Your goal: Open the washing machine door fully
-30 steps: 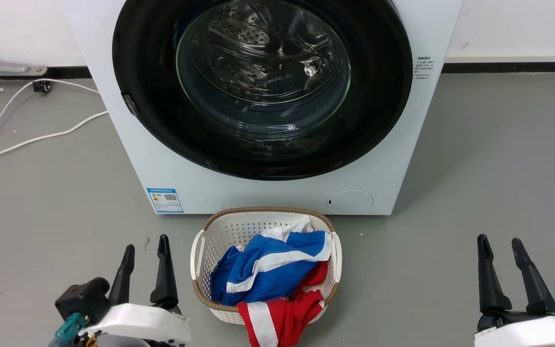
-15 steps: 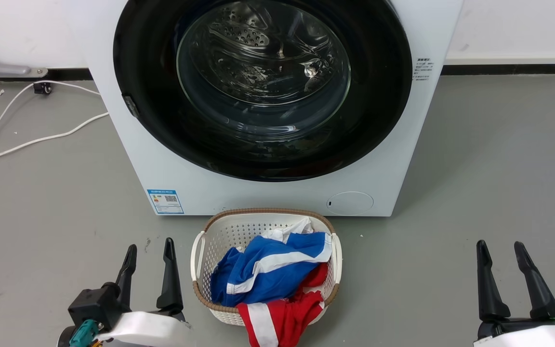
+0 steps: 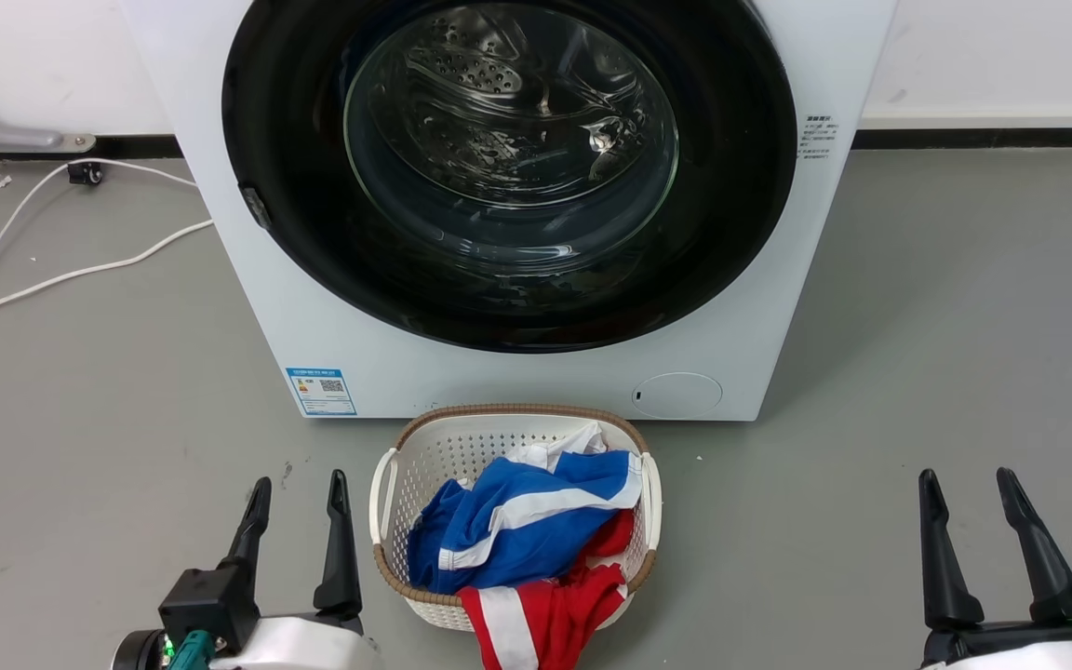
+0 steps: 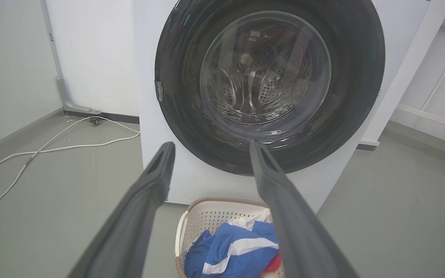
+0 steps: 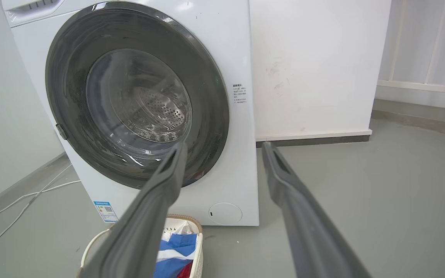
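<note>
Door: the large round glossy black washing machine door (image 3: 510,167), with a bulging clear glass bowl in its middle, is closed flat against the front of the machine.
Door edge: a small grey catch (image 3: 254,205) sits on the left side of the black ring.
Machine: the big white front-loading washing machine (image 3: 499,377) stands on the grey floor (image 3: 917,326) against a white wall; its perforated steel drum shows through the glass.
Low front: a small blue label (image 3: 320,391) at the left, a round white flap (image 3: 676,394) at the right.
Left gripper: the left gripper (image 3: 300,479) is low at the left of the head view. Its two long dark fingers are spread with nothing between them. It is just beside the basket and well apart from the door.
Right gripper: the right gripper (image 3: 964,475) is low at the right, also spread and empty, over bare floor and well apart from the machine.
Basket: a white perforated plastic laundry basket (image 3: 448,456) with a brown woven rim stands just in front of the machine, below the door.
Clothes: a blue cloth with white stripes (image 3: 508,530) lies in the basket; a red cloth with a white stripe (image 3: 545,605) hangs over its near rim.
Cable: a white cable (image 3: 80,270) lies on the floor, left of the machine.
</note>
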You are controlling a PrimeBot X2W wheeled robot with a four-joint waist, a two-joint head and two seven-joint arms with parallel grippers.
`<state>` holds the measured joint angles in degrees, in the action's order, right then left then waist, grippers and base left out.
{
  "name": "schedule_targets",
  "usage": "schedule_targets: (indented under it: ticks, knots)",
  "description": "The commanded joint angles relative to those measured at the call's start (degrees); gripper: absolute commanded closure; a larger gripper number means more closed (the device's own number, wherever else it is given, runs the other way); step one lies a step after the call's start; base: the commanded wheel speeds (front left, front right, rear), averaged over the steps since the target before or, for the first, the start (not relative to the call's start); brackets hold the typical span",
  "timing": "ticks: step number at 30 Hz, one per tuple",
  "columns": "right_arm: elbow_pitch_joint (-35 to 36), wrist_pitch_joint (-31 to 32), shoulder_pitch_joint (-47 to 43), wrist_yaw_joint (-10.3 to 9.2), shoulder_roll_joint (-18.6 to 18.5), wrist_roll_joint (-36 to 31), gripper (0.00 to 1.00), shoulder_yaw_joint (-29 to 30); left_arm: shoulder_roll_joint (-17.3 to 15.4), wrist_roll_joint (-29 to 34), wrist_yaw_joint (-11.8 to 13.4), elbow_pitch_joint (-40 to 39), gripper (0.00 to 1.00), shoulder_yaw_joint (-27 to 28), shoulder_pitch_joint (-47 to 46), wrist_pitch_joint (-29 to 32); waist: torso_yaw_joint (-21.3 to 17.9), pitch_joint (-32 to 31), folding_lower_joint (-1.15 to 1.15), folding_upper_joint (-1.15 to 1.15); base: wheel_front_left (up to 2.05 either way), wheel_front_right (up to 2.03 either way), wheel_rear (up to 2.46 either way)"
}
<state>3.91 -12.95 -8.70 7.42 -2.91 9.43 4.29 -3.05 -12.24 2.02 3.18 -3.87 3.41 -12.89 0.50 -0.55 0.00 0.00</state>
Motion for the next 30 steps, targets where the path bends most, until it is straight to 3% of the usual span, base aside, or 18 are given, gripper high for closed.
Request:
schedule_targets:
  ticks: [1,17,30]
  knots:
    - [0.58,-0.46,-0.62,0.11,0.01,-1.35,0.0,-0.01,0.02,1.49,-0.13,-0.05,0.0,-0.14,0.41,-0.54,0.07,-0.02,0.0,0.0,0.0,0.0,0.0]
    - [-0.73,-2.34,-2.58,0.06,0.04,-4.85,0.0,0.34,0.17,7.39,0.32,1.44,0.0,-0.16,1.77,-2.41,0.11,-0.36,0.0,0.0,0.0,0.0,0.0]
    - [-1.36,-2.27,-2.63,0.06,0.05,-3.3,0.0,0.12,0.17,5.02,0.6,2.94,0.0,0.08,1.76,-2.33,0.34,-0.11,0.0,0.0,0.0,0.0,0.0]
